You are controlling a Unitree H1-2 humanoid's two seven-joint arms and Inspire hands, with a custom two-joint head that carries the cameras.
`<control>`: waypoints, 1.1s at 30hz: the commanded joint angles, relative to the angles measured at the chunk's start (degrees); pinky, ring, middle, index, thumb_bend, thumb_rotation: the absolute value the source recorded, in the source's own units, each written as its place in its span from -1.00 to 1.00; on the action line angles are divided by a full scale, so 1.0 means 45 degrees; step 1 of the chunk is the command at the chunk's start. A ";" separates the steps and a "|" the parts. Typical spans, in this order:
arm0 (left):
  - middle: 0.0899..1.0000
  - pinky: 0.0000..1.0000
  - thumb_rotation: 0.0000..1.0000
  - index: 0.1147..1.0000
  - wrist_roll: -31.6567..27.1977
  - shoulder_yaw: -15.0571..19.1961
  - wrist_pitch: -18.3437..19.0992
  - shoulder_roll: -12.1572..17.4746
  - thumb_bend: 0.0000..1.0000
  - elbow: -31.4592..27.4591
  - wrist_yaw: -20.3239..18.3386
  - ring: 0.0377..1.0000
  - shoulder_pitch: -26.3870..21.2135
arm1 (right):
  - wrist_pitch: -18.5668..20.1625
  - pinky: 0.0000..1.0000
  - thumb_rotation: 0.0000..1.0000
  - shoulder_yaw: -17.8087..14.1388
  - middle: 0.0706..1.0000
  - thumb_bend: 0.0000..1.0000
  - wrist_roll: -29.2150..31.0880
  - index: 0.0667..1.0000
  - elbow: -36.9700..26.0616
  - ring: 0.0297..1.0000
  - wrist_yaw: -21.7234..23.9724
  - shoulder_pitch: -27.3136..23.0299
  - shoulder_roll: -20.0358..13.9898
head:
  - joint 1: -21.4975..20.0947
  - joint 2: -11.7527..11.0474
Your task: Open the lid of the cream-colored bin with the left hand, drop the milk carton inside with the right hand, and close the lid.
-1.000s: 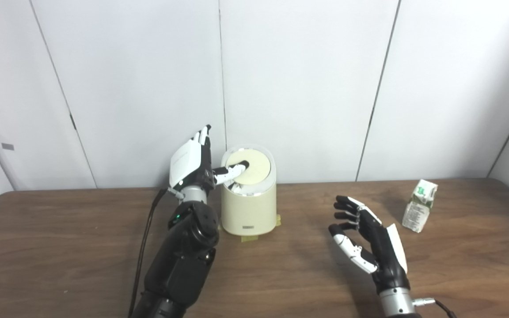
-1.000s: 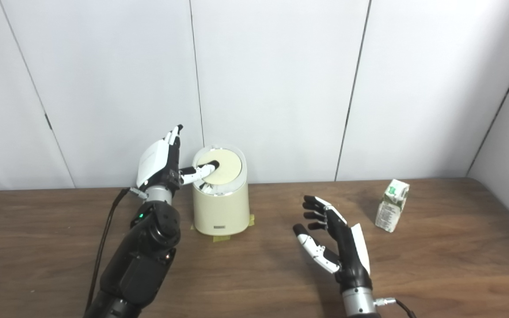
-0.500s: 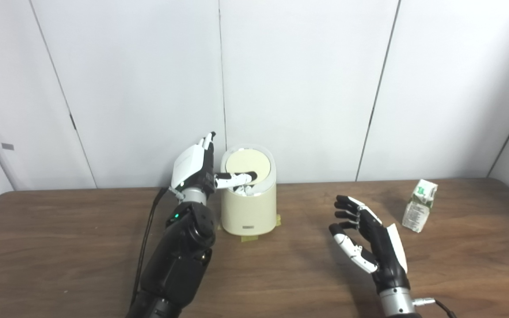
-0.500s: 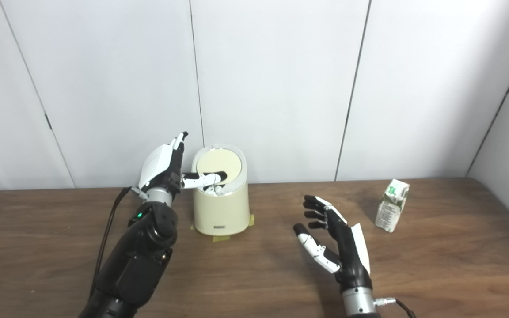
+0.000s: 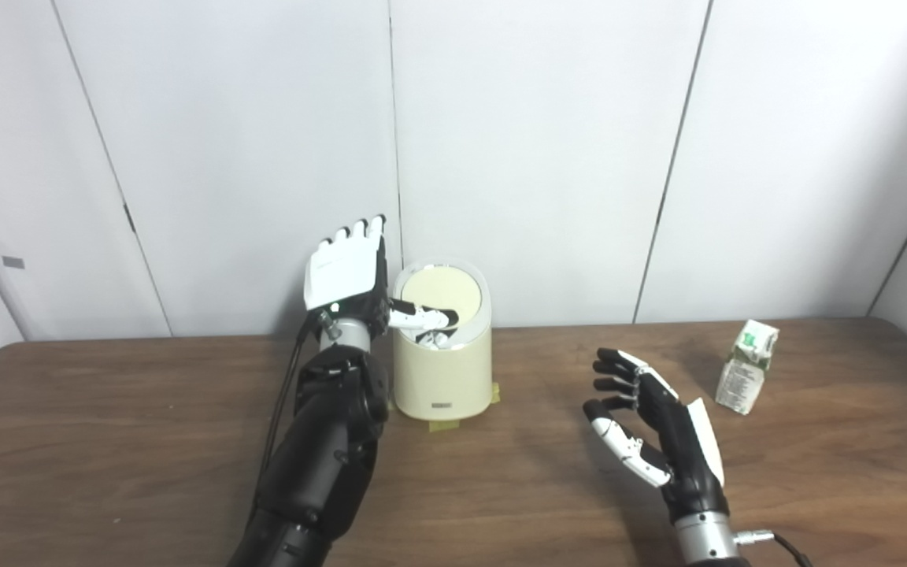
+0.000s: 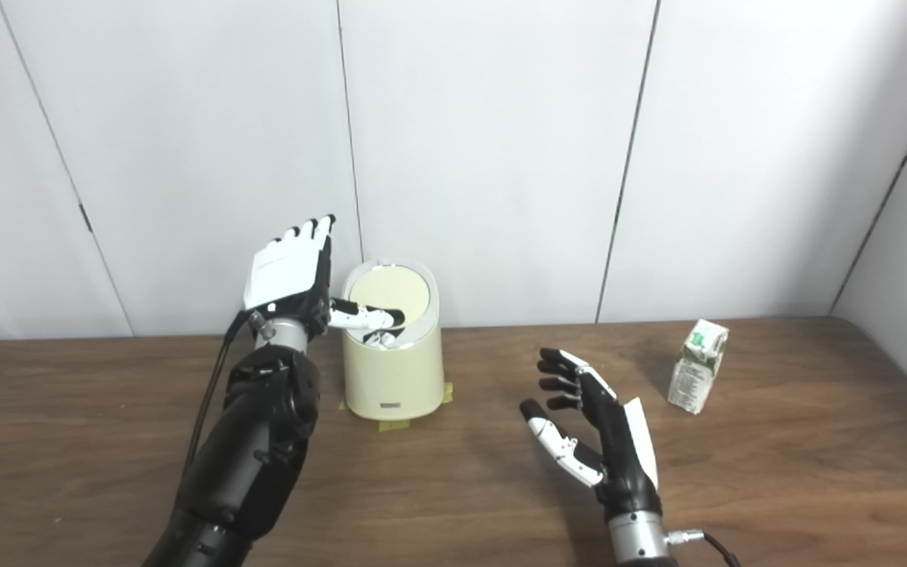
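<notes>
Fingers (image 5: 359, 232) upright beside bin (image 5: 443, 378)

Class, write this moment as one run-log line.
left hand: open, thumb on lid | bin: still closed | right hand: open, waiting | milk carton: upright on table

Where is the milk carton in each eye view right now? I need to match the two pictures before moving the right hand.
Left eye view: the milk carton stands upright at the far right of the table, right of the open right hand.
Right eye view: the same carton, a bit further left in the picture.
Shared landmark: the cream-colored bin, left of centre against the wall in both.
</notes>
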 commanded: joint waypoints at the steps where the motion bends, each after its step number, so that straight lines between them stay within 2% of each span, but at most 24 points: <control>1: 1.00 1.00 -0.53 1.00 0.0079 0.0252 0.0150 0.0134 0.83 -0.0017 0.0082 1.00 -0.0178 | -0.0136 0.23 -0.01 0.0148 0.47 -0.50 -0.0220 0.51 0.0360 0.41 -0.0028 0.0282 0.0240 | -0.0031 -0.0007; 2: 1.00 1.00 -0.40 1.00 -0.0528 0.0460 0.0145 0.0071 0.76 -0.0093 0.0183 1.00 -0.0149 | -0.0116 0.23 0.00 0.0158 0.47 -0.50 -0.0248 0.50 0.0342 0.41 -0.0030 0.0283 0.0240 | -0.0043 0.0004; 3: 1.00 1.00 0.21 1.00 -0.0957 0.0597 0.0142 0.0033 0.54 -0.0139 0.0241 1.00 -0.0135 | -0.0104 0.23 0.00 0.0165 0.47 -0.51 -0.0264 0.51 0.0330 0.41 -0.0031 0.0283 0.0240 | -0.0043 0.0004; 4: 1.00 1.00 0.52 1.00 -0.1438 0.0749 0.0136 0.0004 0.42 -0.0184 0.0314 1.00 -0.0128 | -0.0117 0.24 0.00 0.0167 0.47 -0.51 -0.0228 0.51 0.0329 0.41 -0.0014 0.0288 0.0245 | -0.0040 0.0006; 5: 1.00 1.00 0.80 1.00 -0.2003 0.0921 0.0130 -0.0020 0.40 -0.0236 0.0381 1.00 -0.0127 | -0.0117 0.24 0.01 0.0173 0.48 -0.50 -0.0204 0.51 0.0315 0.41 0.0000 0.0296 0.0251 | -0.0029 0.0010; 7: 1.00 1.00 0.95 1.00 -0.3240 0.1360 0.0087 -0.0091 0.45 -0.0355 0.0368 1.00 -0.0132 | -0.0058 0.24 0.01 0.0192 0.48 -0.50 -0.0258 0.51 0.0244 0.41 -0.0008 0.0313 0.0260 | -0.0035 0.0010; 10: 1.00 1.00 1.00 1.00 -0.5011 0.1896 -0.0018 -0.0135 0.53 -0.0544 0.0278 1.00 -0.0085 | -0.0118 0.24 0.00 0.0211 0.49 -0.50 -0.0365 0.51 0.0276 0.42 -0.0068 0.0309 0.0244 | -0.0047 0.0024; 13: 1.00 0.97 1.00 0.98 -0.6018 0.2021 -0.0488 -0.0102 0.60 -0.0738 0.0877 1.00 0.0195 | -0.0181 0.26 -0.01 0.0197 0.50 -0.49 -0.0291 0.52 0.0330 0.43 -0.0055 0.0297 0.0260 | -0.0038 0.0020; 18: 1.00 0.99 1.00 0.97 -0.7381 0.2059 -0.2268 -0.0022 0.56 -0.1152 0.2557 1.00 0.1048 | -0.0214 0.22 0.03 0.0209 0.48 -0.49 -0.0388 0.51 0.0405 0.41 -0.0134 0.0257 0.0277 | -0.0195 -0.0126; 21: 0.97 0.90 1.00 0.92 -0.8012 0.2192 -0.3422 0.0005 0.51 -0.1827 0.3546 0.99 0.1919 | -0.0216 0.21 -0.01 0.0227 0.47 -0.50 -0.0500 0.50 0.0397 0.40 -0.0199 0.0256 0.0294 | -0.0208 -0.0112; 22: 0.96 0.80 1.00 0.91 -0.8168 0.2249 -0.3690 0.0003 0.40 -0.2052 0.3806 0.96 0.2194 | -0.0180 0.23 0.01 0.0237 0.48 -0.49 -0.0572 0.51 0.0373 0.42 -0.0222 0.0260 0.0285 | -0.0208 -0.0112; 24: 0.98 0.77 1.00 0.92 -0.8750 0.2439 -0.4515 -0.0008 0.30 -0.2478 0.4231 0.95 0.2801 | -0.0230 0.25 0.03 0.0235 0.48 -0.48 -0.0610 0.51 0.0386 0.43 -0.0266 0.0267 0.0281 | -0.0126 -0.0085; 26: 0.91 0.73 1.00 0.87 -0.9162 0.2553 -0.5664 0.0007 0.15 -0.2693 0.4839 0.91 0.3363 | -0.0276 0.24 0.04 0.0245 0.48 -0.47 -0.0697 0.51 0.0395 0.42 -0.0316 0.0274 0.0270 | -0.0132 -0.0071; 28: 0.83 0.70 1.00 0.79 -0.9677 0.2685 -0.6859 -0.0019 0.10 -0.2845 0.5310 0.85 0.3910 | -0.0323 0.23 0.04 0.0248 0.48 -0.47 -0.0750 0.51 0.0396 0.41 -0.0357 0.0275 0.0285 | -0.0163 -0.0085; 30: 0.79 0.70 1.00 0.75 -1.0051 0.2742 -0.7664 -0.0027 0.04 -0.3099 0.5519 0.80 0.4370 | -0.0331 0.23 0.04 0.0242 0.48 -0.47 -0.0730 0.51 0.0365 0.41 -0.0341 0.0278 0.0303 | -0.0189 -0.0065; 31: 0.76 0.69 1.00 0.72 -1.0235 0.2755 -0.8110 -0.0019 -0.09 -0.3217 0.5596 0.78 0.4589 | -0.0312 0.23 0.04 0.0237 0.49 -0.47 -0.0703 0.51 0.0345 0.42 -0.0317 0.0279 0.0307 | -0.0189 -0.0065; 33: 0.73 0.69 1.00 0.70 -1.0532 0.2784 -0.8779 0.0005 -0.17 -0.3455 0.5645 0.76 0.5003 | -0.0301 0.24 0.05 0.0232 0.49 -0.46 -0.0679 0.51 0.0308 0.43 -0.0296 0.0288 0.0309 | -0.0263 -0.0059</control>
